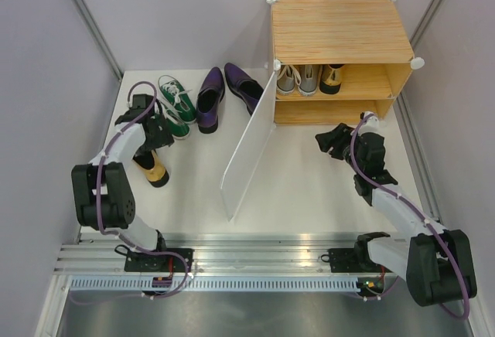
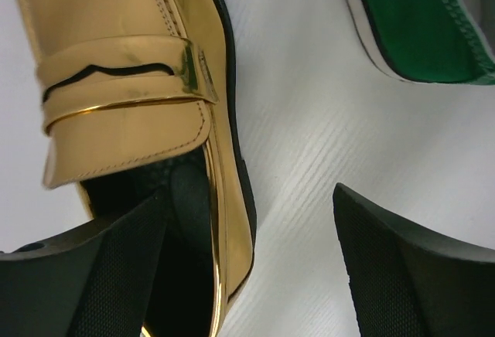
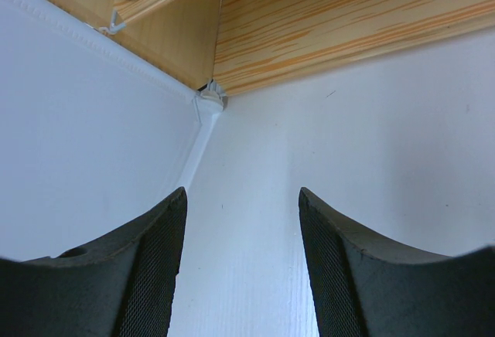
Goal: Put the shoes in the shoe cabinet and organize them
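A shiny gold shoe [image 1: 157,171] [image 2: 116,82] lies on the white floor at the left. My left gripper [image 1: 151,132] [image 2: 251,198] is open over its heel end. One finger [image 2: 100,267] sits inside the shoe's opening and the other [image 2: 410,267] is outside over the floor, so the shoe's side wall stands between them. Green sneakers [image 1: 176,105] [image 2: 418,28] and purple dress shoes [image 1: 210,99] lie just behind. The shoe cabinet [image 1: 340,32] [image 3: 325,20] holds grey sneakers [image 1: 298,79] and a second gold shoe [image 1: 332,78] on its upper shelf. My right gripper [image 1: 331,140] [image 3: 242,194] is open and empty before the lower shelf.
The cabinet's white door [image 1: 249,144] [image 3: 77,120] swings out across the middle of the floor, between the two arms. Pale walls close in the left, right and back. A metal rail [image 1: 255,263] carries both arm bases at the near edge.
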Motion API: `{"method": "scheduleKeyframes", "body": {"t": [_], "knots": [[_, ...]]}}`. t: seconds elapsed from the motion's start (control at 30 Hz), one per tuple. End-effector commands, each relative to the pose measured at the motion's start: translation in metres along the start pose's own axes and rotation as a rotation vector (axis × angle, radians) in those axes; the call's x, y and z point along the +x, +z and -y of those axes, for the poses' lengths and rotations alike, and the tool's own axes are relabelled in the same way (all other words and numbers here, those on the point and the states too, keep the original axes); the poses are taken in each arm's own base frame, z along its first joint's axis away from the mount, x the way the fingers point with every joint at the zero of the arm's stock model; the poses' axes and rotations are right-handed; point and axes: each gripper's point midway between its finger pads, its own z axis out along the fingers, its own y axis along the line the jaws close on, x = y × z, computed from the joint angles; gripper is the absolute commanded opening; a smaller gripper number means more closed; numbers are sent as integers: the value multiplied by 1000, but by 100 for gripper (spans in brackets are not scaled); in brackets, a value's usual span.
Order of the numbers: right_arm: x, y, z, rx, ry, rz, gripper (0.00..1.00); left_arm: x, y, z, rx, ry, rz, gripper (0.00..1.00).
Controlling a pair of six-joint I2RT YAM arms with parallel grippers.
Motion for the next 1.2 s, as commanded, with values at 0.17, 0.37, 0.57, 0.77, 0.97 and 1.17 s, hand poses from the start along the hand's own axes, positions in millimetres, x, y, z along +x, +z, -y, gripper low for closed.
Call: {"method": "scheduleKeyframes", "body": {"t": [0.17, 0.37, 0.57, 0.77, 0.97, 1.17], "knots": [[-17, -8, -22, -82, -3, 54, 61, 21, 38, 2, 49, -93, -176, 63], [-23, -14, -22, -69, -16, 77, 58, 19, 26, 4, 82, -103, -153, 4], [-31, -21, -31, -79, -33, 63, 56, -14, -16, 12, 164, -162, -2, 2], [-43, -45, -40, -78, -63, 84, 59, -76, -123, 12, 258, -226, 295, 2], [-74, -80, -44, -17, -72, 190, 61, -121, -271, 43, 351, -146, 556, 2], [-128, -134, -35, 134, -21, 437, 63, -118, -394, 120, 543, -3, 713, 2]]}}
